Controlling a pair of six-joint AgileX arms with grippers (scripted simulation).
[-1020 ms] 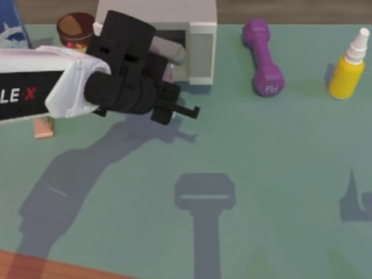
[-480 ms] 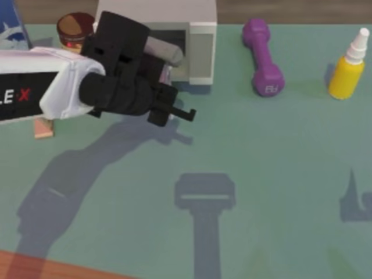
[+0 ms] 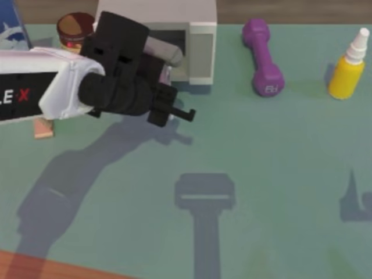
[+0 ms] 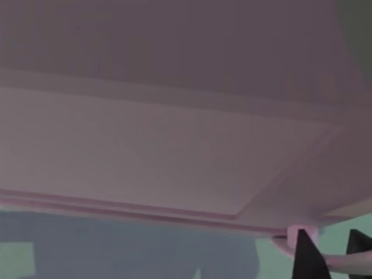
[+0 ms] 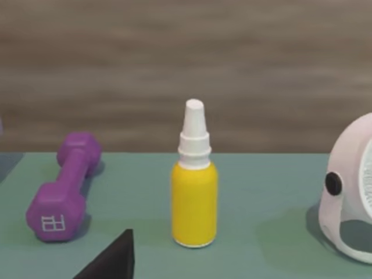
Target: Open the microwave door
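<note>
Left claw [image 3: 174, 110] at the microwave [image 3: 174, 29] front, far left of bench [image 3: 261, 174]; grip state unclear. Microwave door [image 4: 163, 168] ajar. "LE X" legible on arm. Right claw unseen.

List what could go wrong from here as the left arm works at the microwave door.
1. In the left wrist view the left gripper has only its fingertips around the pale handle, so it might slip off.
2. The left arm hangs over the door and beside the round jar, so a wider swing could knock the jar.
3. The microwave stands free on the table, so pulling might drag it rather than swing the door.
</note>
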